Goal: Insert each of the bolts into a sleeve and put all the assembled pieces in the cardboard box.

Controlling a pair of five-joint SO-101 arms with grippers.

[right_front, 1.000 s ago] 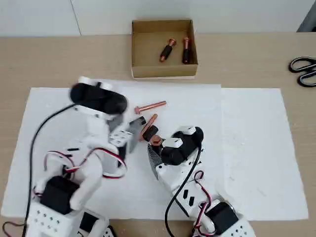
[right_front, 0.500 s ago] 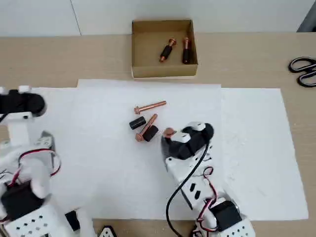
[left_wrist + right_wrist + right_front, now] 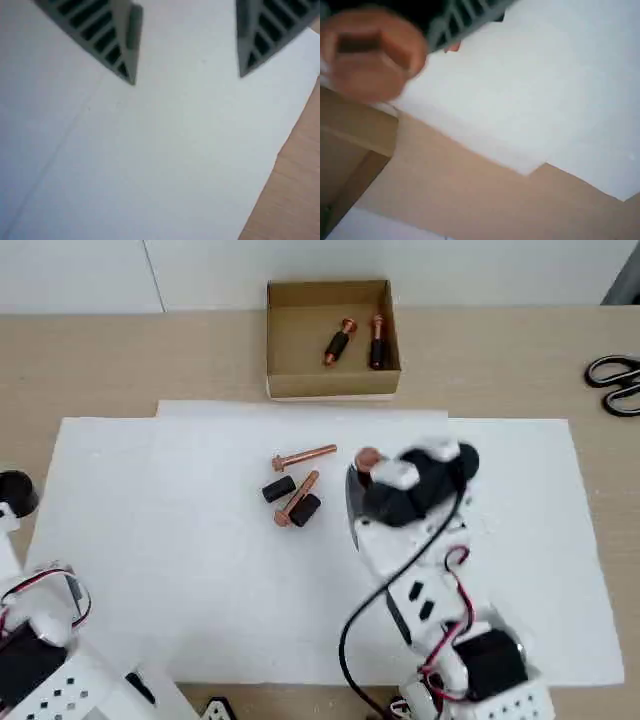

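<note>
My right gripper (image 3: pixel 360 478) hangs over the white paper (image 3: pixel 200 570), shut on an assembled bolt-and-sleeve piece whose copper head (image 3: pixel 367 458) sticks out toward the cardboard box (image 3: pixel 283 340). In the right wrist view the copper head (image 3: pixel 367 55) looms close, with the box wall (image 3: pixel 355 135) beyond it. Two assembled pieces (image 3: pixel 340 341) (image 3: pixel 377 342) lie in the box. On the paper lie two bare bolts and two loose black sleeves. My left gripper (image 3: pixel 187 77) is open over bare paper, far from the parts.
The left arm's base (image 3: pixel 40 660) sits at the front left corner. Scissors (image 3: pixel 615 382) lie on the wooden table at the far right. In the left wrist view the paper's edge and the wood (image 3: pixel 295 185) are visible.
The left arm has pulled away from the parts back to the front left. The right gripper has lifted the assembled piece and carried it to the right and toward the box.
</note>
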